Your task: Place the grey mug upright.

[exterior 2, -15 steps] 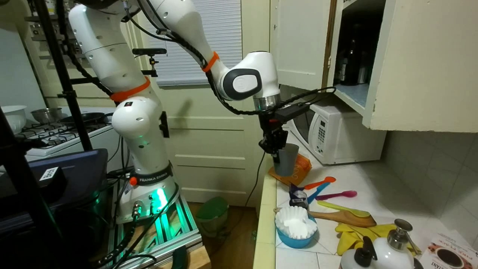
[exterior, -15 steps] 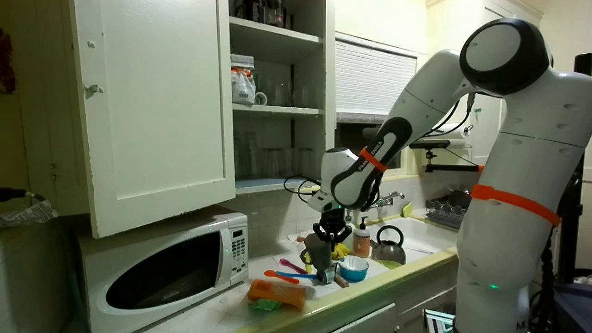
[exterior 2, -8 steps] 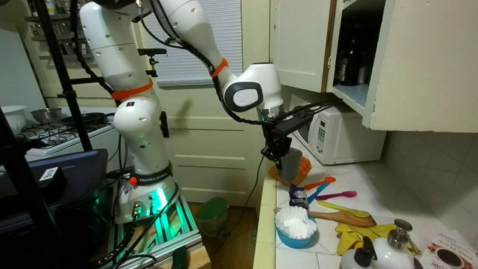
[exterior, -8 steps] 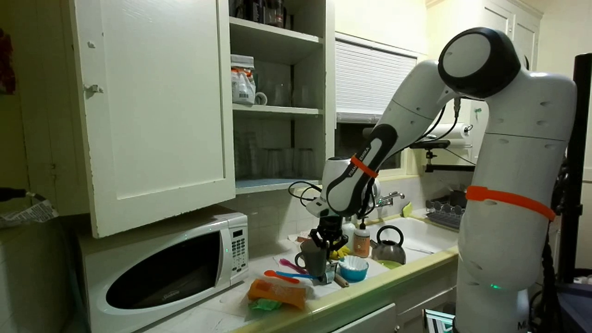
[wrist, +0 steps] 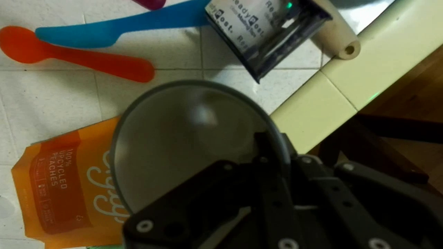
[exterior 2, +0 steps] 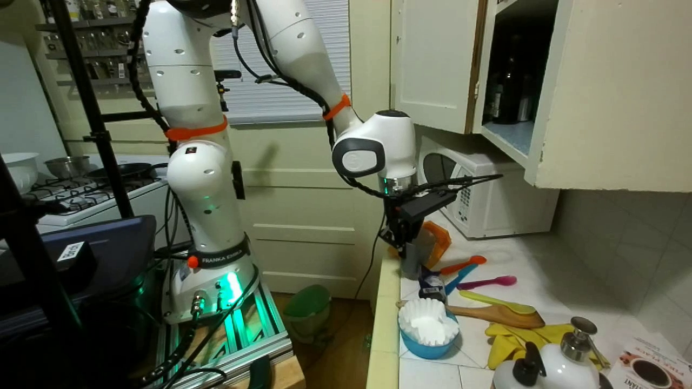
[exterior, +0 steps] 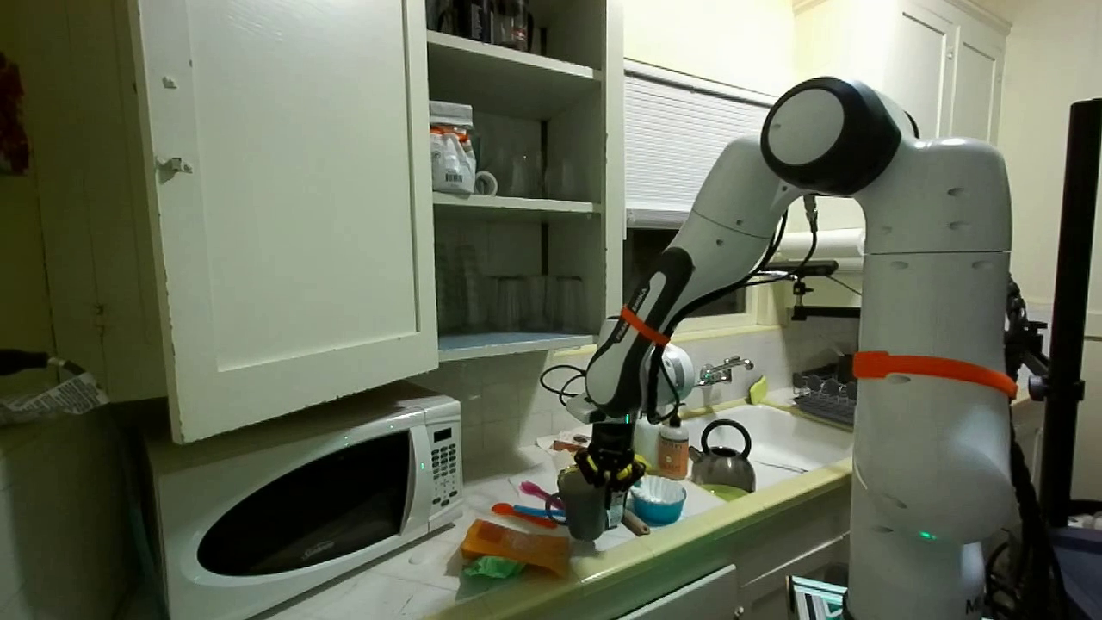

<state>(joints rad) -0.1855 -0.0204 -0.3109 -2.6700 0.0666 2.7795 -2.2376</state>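
The grey mug (exterior: 582,511) is at the counter's front, mouth up and close to upright. It also shows in an exterior view (exterior 2: 412,265). In the wrist view I look down into the mug (wrist: 180,135); its inside is bare apart from one finger. My gripper (exterior: 609,479) is shut on the mug's rim, one finger inside and one outside, on the counter-edge side. The fingertips also show in the wrist view (wrist: 277,145). The mug's base is low over the counter; I cannot tell whether it touches. The handle points toward the microwave in an exterior view.
An orange pouch (wrist: 62,186) lies beside the mug. A tape dispenser (wrist: 252,31), a blue utensil (wrist: 114,26) and an orange spoon (wrist: 97,62) lie close by. The yellow counter edge (wrist: 322,107) is near. A blue container (exterior 2: 427,348), kettle (exterior: 725,465) and microwave (exterior: 448,508) stand farther off.
My gripper has moved down with the mug still held at its rim. The mug is now lower, close to the counter, between the pouch and the tape dispenser.
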